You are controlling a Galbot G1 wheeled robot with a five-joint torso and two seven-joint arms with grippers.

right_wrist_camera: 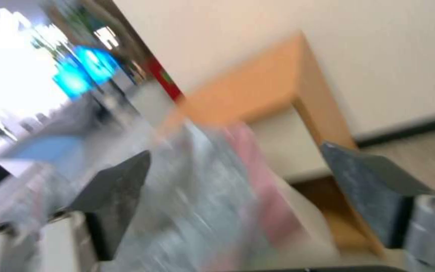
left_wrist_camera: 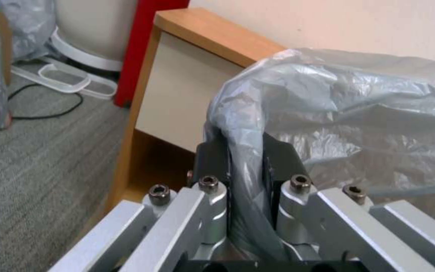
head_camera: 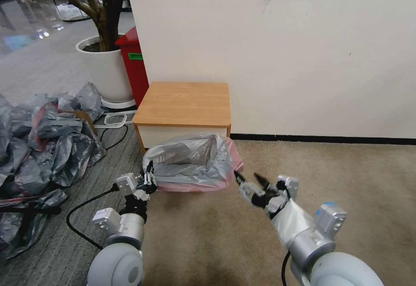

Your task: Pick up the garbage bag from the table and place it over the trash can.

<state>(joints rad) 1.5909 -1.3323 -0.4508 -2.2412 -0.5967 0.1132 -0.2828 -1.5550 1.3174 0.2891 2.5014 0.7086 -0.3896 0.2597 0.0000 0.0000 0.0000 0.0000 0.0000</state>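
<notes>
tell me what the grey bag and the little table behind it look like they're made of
The thin translucent grey garbage bag with a pink band looks like glossy plastic film: it crinkles, shines, and bunches between the left gripper's shut fingers. The small light-brown nightstand looks like matte wood or wood-grain laminate, judging by its faint grain; its drawer front is smooth white, material unclear.

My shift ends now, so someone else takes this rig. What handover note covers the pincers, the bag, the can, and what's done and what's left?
Left pincer: shut on the bag's left edge, clearly seen in the left wrist view.
Right pincer: open, just off the bag's right edge, holding nothing.
Bag: off the table, spread open low in front of it. The can underneath is hidden, so I can't confirm the fit.
Done: pickup.
Left: confirm the bag sits over the can, release the left pincer.
</notes>
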